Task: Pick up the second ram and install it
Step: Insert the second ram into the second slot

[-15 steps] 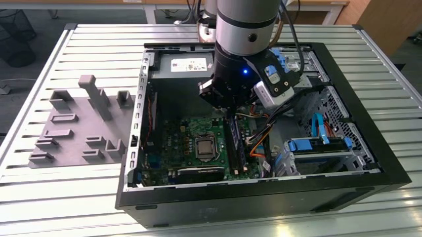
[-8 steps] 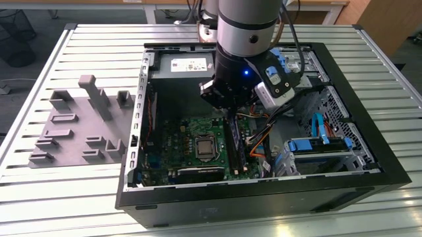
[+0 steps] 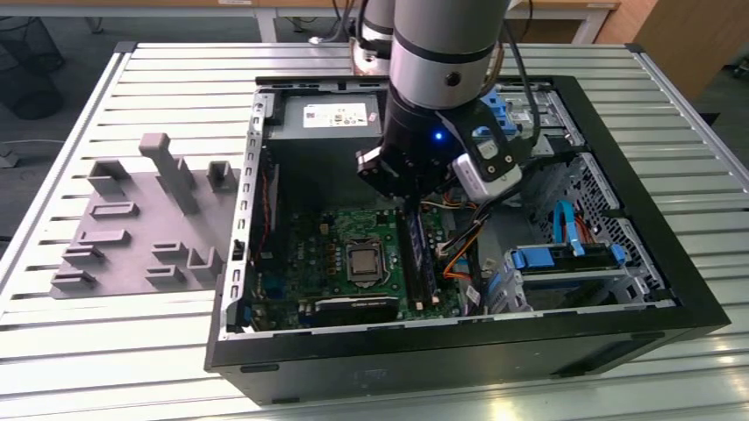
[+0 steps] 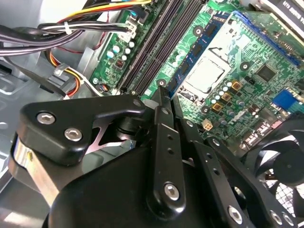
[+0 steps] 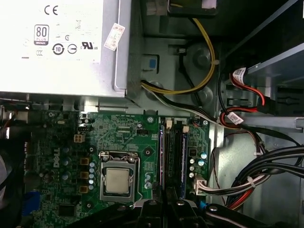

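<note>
My gripper hangs inside the open computer case, just above the green motherboard and its long black memory slots. In the second wrist view the fingertips are nearly together, so the gripper is shut on a thin blue board between them. In the first wrist view two slim blue boards stand edge-on in the slots, one beside the other, and the gripper sits above them. I cannot tell which board is the second ram.
The grey power-supply box fills the case's far end. Bundled cables and blue drive bays crowd the exterior view's right. A processor socket and a fan lie beside the slots. The grey holder tray stands outside the case.
</note>
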### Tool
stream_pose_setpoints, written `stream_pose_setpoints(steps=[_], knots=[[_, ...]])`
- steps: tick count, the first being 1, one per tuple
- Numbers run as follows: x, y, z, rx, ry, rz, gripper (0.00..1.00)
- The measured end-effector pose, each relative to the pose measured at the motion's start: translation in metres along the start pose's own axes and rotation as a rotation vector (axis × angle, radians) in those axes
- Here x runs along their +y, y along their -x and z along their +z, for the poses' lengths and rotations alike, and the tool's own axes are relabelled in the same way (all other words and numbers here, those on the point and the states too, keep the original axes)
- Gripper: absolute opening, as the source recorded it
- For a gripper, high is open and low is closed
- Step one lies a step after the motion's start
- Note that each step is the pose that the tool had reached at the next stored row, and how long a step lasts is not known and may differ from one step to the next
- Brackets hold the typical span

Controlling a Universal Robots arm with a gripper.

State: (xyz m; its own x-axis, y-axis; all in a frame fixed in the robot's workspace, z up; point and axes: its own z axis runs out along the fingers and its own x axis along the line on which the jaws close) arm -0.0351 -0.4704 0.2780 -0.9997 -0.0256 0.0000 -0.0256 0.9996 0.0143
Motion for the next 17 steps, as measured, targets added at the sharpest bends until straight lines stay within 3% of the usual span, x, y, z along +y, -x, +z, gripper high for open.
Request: stream_pose_setpoints(steps=[9, 13, 17], knots=[[-0.0008, 0.0047, 0.012, 0.0011, 0.0001, 0.011, 0.14], [-0.0009, 0.0048, 0.0191, 0.001, 0.0001, 0.041, 0.14], [-0.0044, 0.0054, 0.0217, 0.0022, 0.0, 0.047, 0.14]])
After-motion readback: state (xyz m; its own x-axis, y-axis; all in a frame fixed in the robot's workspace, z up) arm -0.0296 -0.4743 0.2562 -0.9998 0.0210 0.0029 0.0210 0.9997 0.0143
